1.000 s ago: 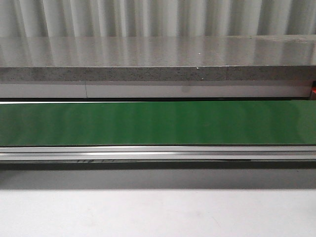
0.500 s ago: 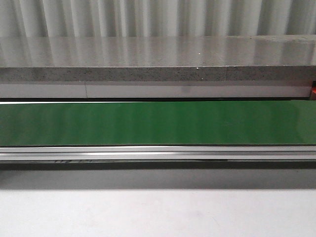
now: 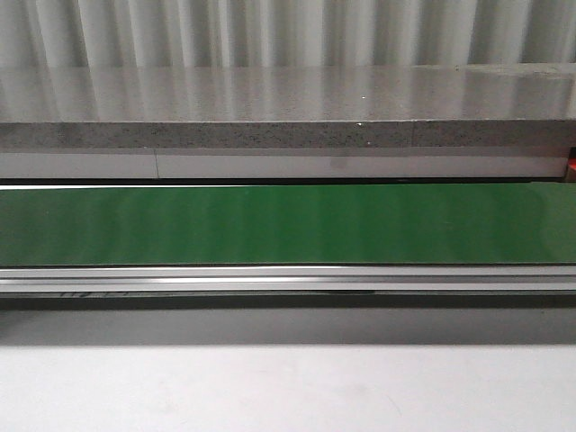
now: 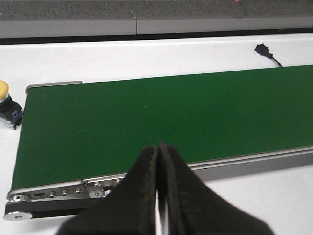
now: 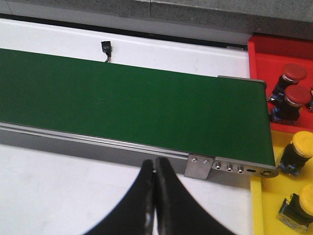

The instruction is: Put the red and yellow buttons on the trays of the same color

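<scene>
A white corrugated wall stands behind a speckled grey stone ledge; the white table lies in front.

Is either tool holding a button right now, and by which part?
No. The left tool and right tool are both shut on nothing.

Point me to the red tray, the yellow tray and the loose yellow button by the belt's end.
red tray [image 5: 264, 63], right wrist view, bare floor.
yellow tray [image 5: 274, 196], right wrist view, bare floor.
yellow button [image 4: 4, 89], left wrist view, its cap.
</scene>
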